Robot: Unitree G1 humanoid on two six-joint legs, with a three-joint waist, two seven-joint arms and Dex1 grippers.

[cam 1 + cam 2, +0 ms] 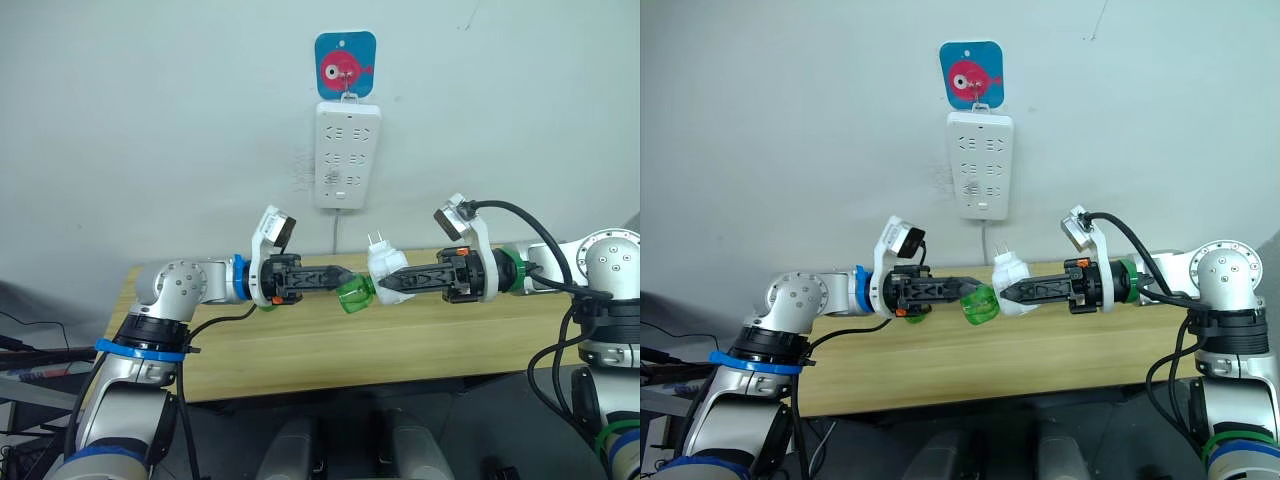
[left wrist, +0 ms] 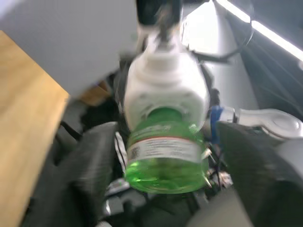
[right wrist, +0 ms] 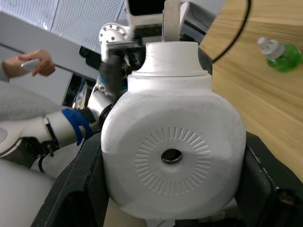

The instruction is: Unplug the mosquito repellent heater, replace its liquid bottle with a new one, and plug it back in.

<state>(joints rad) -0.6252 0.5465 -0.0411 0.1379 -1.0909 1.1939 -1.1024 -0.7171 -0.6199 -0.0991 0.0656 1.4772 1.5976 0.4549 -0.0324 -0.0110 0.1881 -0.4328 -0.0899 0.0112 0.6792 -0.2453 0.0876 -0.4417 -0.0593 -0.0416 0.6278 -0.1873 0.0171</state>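
I see my right gripper (image 1: 392,284) pinching the mosquito repellent heater (image 1: 383,267), left gripper (image 1: 345,279) open around its green bottle (image 1: 354,297) — power strip (image 1: 347,153) above, unobstructed.

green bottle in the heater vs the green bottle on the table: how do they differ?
The bottle in the heater is held in the air, screwed into the mosquito repellent heater and between the left gripper's open fingers; the spare bottle lies on the wooden table, touched by nothing. The mounted one's neck is hidden inside the heater; the spare shows a pale cap. Both are green and translucent.
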